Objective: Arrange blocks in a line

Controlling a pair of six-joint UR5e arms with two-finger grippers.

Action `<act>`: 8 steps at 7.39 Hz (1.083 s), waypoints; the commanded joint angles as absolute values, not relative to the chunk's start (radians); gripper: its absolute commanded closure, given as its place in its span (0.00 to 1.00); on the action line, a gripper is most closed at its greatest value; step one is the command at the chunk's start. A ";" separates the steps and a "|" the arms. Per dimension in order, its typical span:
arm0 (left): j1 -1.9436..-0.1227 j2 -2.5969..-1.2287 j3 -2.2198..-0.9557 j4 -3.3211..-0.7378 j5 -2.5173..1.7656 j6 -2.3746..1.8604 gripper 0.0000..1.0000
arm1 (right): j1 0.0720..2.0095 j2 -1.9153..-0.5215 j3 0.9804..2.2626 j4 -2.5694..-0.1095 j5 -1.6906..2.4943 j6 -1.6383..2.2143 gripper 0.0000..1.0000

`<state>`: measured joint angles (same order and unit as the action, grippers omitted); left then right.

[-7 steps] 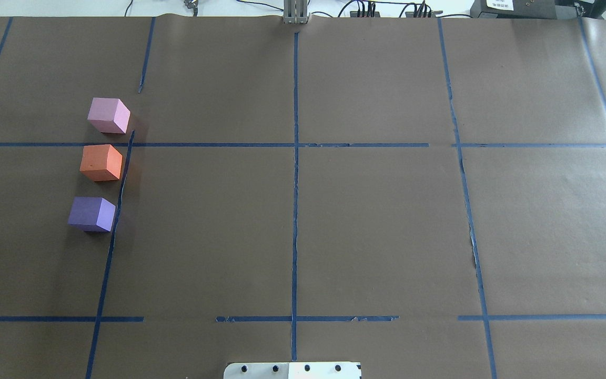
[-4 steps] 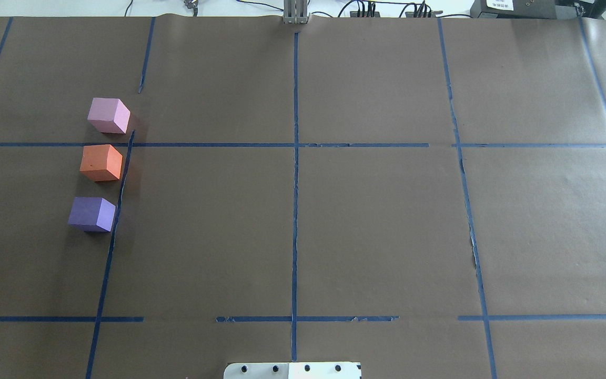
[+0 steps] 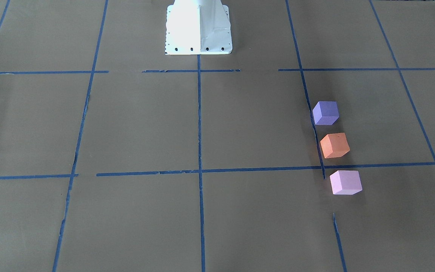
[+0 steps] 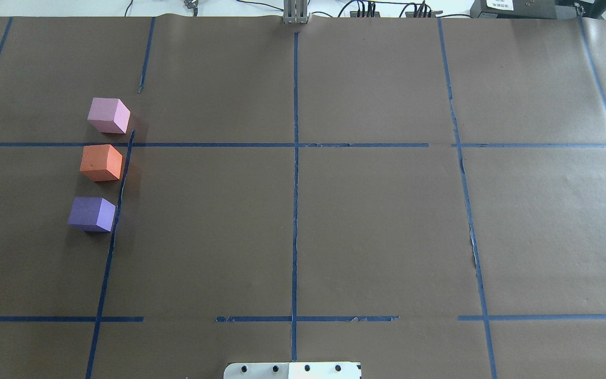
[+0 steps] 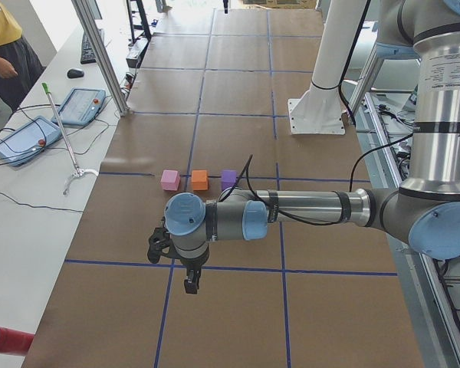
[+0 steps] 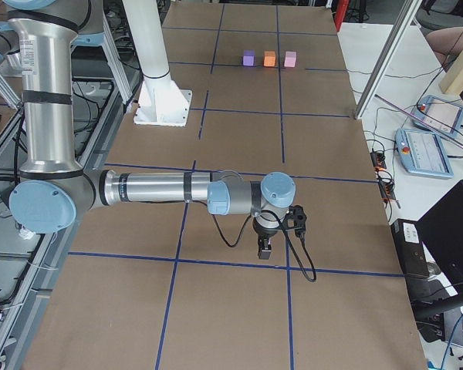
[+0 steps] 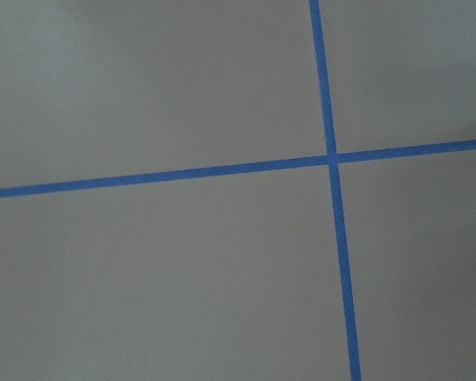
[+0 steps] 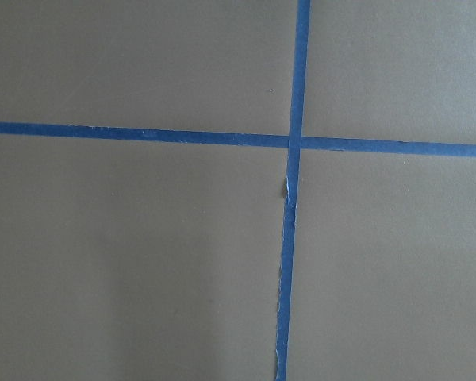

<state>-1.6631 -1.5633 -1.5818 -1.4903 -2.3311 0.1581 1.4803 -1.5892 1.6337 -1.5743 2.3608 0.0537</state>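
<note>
Three blocks in row near left edge of tabletop, gaps between. Pink block toward far edge, orange block in middle, purple block nearest robot-side edge. State of left jaws and right jaws: cannot tell, side views only. Both away from blocks.

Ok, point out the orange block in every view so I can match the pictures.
Exterior front-facing: orange block, right of centre, mid-height.
Overhead exterior: far left, just above mid-height.
Exterior left: centre, slightly left.
Exterior right: near the top, slightly right of centre.
Left wrist-mounted: not in it.
Right wrist-mounted: not in it.
Shared landmark: it is the middle of the row, between the purple block and the pink block.
</note>
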 commanded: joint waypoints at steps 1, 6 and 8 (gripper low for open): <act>-1.663 -1.566 -1.566 -1.474 -2.335 0.156 0.00 | 1.480 -1.589 1.634 -1.575 2.361 0.054 0.00; -1.660 -1.591 -1.566 -1.575 -2.341 -0.058 0.00 | 1.480 -1.589 1.634 -1.574 2.361 0.054 0.00; -1.660 -1.600 -1.583 -1.594 -2.342 -0.063 0.00 | 1.480 -1.589 1.634 -1.574 2.361 0.054 0.00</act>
